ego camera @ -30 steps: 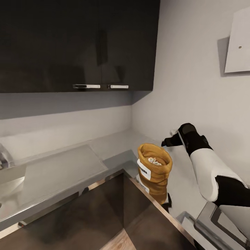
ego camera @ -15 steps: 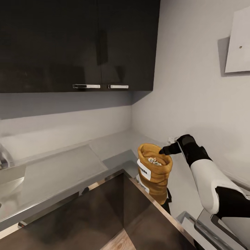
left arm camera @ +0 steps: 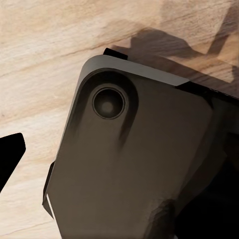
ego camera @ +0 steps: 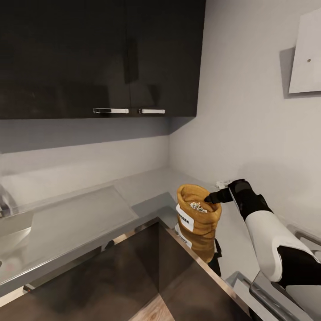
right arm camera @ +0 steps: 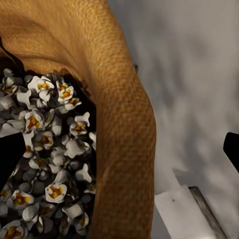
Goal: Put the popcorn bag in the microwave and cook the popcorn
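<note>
The tan popcorn bag (ego camera: 198, 214) stands upright on the grey steel countertop (ego camera: 80, 223) at its inner corner, white label facing left. Whitish-yellow popcorn (ego camera: 198, 207) lies inside it. My right gripper (ego camera: 210, 197) is open at the bag's far rim. In the right wrist view the rolled rim of the bag (right arm camera: 119, 99) runs between the fingers: one dark fingertip (right arm camera: 7, 159) is over the popcorn (right arm camera: 50, 149), the other (right arm camera: 231, 149) is outside over the counter. The left wrist view looks down at wood floor and my dark base (left arm camera: 134, 164), with one fingertip (left arm camera: 10, 154) at the edge.
Dark glossy wall cabinets (ego camera: 102, 58) hang over the counter. A smooth draining board (ego camera: 76, 218) and part of a sink (ego camera: 9, 209) lie to the left. Grey walls close the corner behind the bag. A steel frame (ego camera: 276, 285) sits at the lower right.
My right gripper has come down and leftward from behind the bag to its rim, one finger now over the opening. The bag has not moved.
</note>
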Controlling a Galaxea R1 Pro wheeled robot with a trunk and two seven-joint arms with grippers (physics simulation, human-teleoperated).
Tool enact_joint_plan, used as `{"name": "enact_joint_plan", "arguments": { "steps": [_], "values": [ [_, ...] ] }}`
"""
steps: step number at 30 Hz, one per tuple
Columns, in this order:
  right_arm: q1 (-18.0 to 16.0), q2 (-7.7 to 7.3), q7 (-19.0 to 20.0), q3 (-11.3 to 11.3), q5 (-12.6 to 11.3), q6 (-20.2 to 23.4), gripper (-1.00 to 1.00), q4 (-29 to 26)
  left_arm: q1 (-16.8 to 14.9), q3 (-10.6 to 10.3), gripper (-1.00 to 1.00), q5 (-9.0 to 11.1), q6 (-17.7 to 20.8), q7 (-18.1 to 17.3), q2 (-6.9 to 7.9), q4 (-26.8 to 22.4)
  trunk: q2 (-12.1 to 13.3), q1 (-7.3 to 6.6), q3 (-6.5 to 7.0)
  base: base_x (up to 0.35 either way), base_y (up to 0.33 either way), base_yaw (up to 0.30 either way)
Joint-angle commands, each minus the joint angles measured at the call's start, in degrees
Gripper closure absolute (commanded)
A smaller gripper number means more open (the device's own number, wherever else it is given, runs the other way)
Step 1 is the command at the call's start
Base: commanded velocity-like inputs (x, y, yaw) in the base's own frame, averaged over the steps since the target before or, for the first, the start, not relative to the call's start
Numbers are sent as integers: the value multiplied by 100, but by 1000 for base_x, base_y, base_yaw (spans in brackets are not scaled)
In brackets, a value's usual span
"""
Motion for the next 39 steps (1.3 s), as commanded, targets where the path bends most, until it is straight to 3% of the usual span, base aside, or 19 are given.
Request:
{"name": "enact_joint_plan", "arguments": {
  "steps": [1, 17, 18, 21, 26, 39],
  "values": [
    [7, 4, 52, -26, 60, 10, -100, -7, -1, -13, -100, 60, -13, 11, -2, -3, -4, 0, -7, 0, 0, 0],
    [31, 1, 40, -72, 60, -226, -100, 500, -1, -13, -100, 60, -13, 11, -3, -4, -4, 0, -7, 0, 0, 0],
    [31, -2, 41, -104, 60, -226, 100, 502, -1, -13, -100, 60, -13, 11, -3, -4, -4, 0, -7, 0, 0, 0],
    [31, -22, 49, -204, 63, -222, 100, 581, -1, -13, -100, 60, -14, 11, -3, -4, -4, 0, -7, 0, 0, 0],
    [31, -204, 51, -230, 66, -229, 100, 658, -1, -13, -100, 60, -13, 11, 0, -3, -4, 0, -7, 0, 0, 0],
    [31, -218, 49, -234, 86, -87, 100, 554, -1, -13, -100, 60, -13, 11, -3, -4, -4, 0, -7, 0, 0, 0]
  ]
}}
